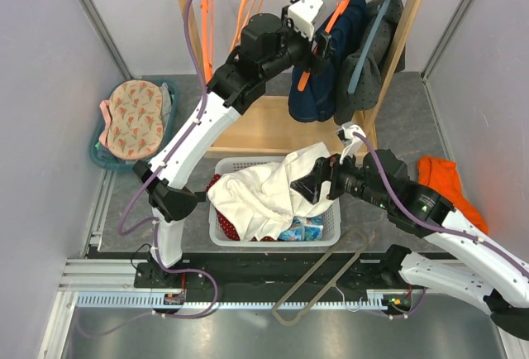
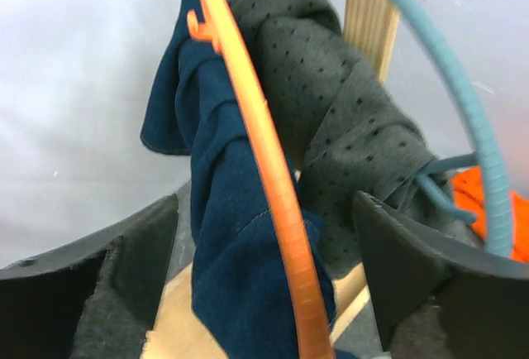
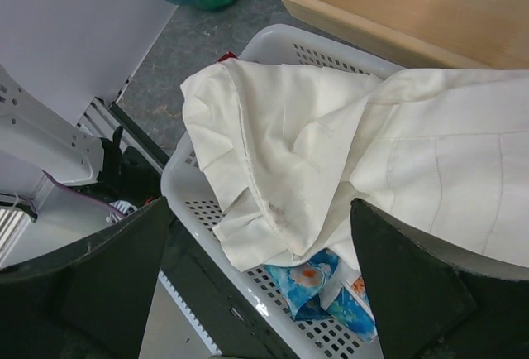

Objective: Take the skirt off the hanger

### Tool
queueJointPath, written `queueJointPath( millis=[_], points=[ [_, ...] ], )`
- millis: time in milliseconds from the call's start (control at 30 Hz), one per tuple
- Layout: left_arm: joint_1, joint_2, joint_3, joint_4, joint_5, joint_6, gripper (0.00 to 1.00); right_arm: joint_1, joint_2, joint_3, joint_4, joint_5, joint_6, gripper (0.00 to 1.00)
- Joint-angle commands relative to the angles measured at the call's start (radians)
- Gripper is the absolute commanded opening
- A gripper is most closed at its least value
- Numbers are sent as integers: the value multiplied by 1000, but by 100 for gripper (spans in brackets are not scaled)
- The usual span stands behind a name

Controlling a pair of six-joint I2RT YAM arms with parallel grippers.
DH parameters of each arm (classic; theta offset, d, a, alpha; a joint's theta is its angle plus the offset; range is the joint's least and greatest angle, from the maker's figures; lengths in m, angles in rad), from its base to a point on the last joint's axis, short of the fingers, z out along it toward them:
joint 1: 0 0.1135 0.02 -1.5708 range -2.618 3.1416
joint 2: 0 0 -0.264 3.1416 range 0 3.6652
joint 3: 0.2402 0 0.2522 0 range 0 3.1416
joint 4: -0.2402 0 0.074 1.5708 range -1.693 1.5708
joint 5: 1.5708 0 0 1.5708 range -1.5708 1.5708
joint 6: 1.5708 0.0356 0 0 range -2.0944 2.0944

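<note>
From the top view, your left arm reaches up to the wooden clothes rack [image 1: 411, 36]. Its left fingers [image 1: 318, 51] are spread wide on either side of a thin orange plastic hanger [image 1: 337, 13]. That hanger carries a dark blue garment [image 1: 310, 98] and slants down from the rail toward the left. Beside it, a grey dotted garment [image 1: 364, 82] hangs on a grey-blue hanger [image 1: 374, 35]. Bare orange plastic hangers [image 1: 206, 11] hang further left on the rail.

The dark red polka-dot skirt [image 1: 224, 222] is on no hanger. It lies in the white plastic laundry basket [image 1: 248, 163] on the grey counter [image 1: 413, 119], against the basket's left wall. A large cream cloth [image 1: 264, 193] covers most of it. Only small patches show, so you cannot tell its long axis or which way its waist points. A blue floral garment [image 1: 302, 231] shows at the basket's near edge. Your right fingers [image 1: 310, 184] hover over the cream cloth.

In the left wrist view, the left fingers [image 2: 264, 235] stand well apart and grip nothing. The orange hanger runs between them from top to bottom, with blue fabric draped over it.

In the right wrist view, the right fingers [image 3: 260, 243] are spread wide and empty above the cream cloth. A sliver of dark red [image 3: 227, 56] shows at the cloth's far edge.
</note>
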Motion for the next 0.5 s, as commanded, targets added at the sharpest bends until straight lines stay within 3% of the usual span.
queueJointPath(
  millis=[0,67,133,467],
  points=[
    [-17,23,58,81,-22,54,58,0,-15,-1,48,11,5,96],
    [-17,36,65,89,-32,65,33,0,-28,11,58,22,4,95],
    [-15,39,68,95,-37,88,21,0,-53,25,69,45,1,95],
    [18,-65,59,112,-150,184,4,0,-90,53,100,103,-36,92]
  ],
)
